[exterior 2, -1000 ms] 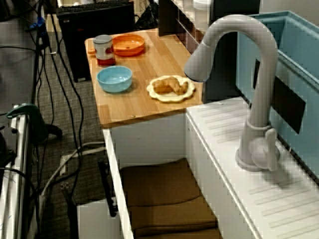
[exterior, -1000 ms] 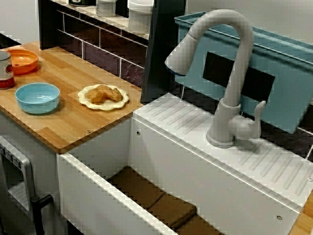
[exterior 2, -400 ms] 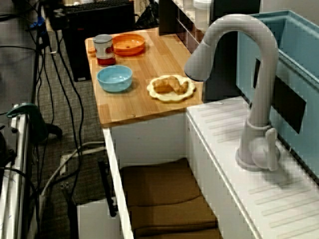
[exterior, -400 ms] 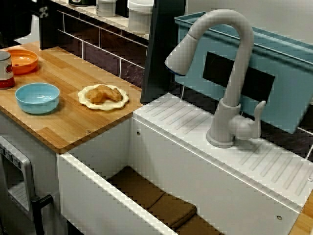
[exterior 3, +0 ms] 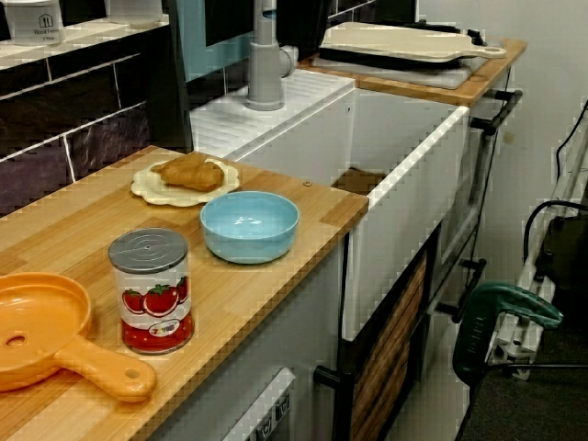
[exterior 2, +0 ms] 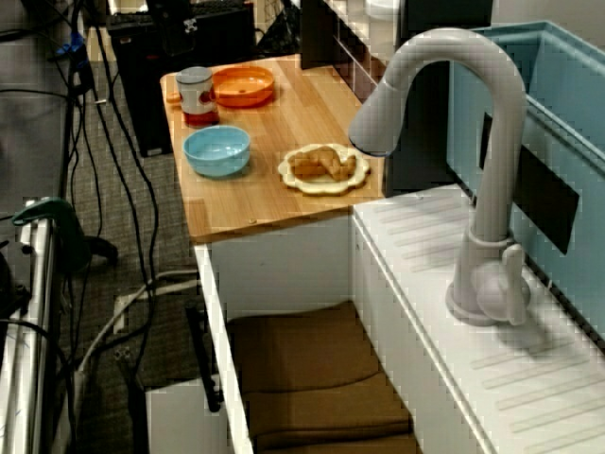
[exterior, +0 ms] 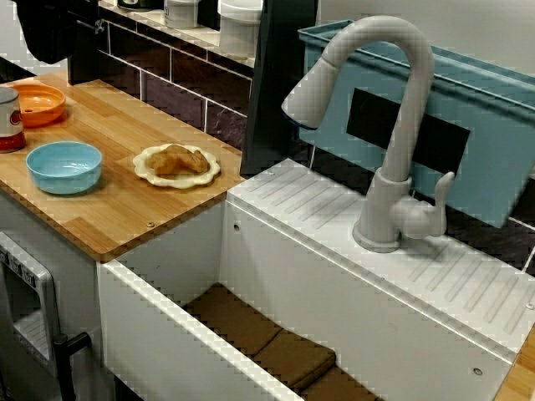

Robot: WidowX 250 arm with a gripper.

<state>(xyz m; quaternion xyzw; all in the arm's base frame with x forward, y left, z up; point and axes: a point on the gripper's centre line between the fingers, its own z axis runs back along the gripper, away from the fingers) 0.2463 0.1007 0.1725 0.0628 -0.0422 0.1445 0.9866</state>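
in the front view a dark, blurred claw (exterior: pixel 43 32) hangs near but apart from the orange pan (exterior: pixel 35 104) at the worktop's (exterior: pixel 125 209) left end, its opening impossible to tell; from above, equally unclear; the low view shows the pan beside the tomato can (exterior 3: pixel 151 289).

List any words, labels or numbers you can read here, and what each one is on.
Tomato can: small print under the tomato picture, too blurred to read.
White canister: dark print on its front, too small to read.
No other text or numbers show in any view.
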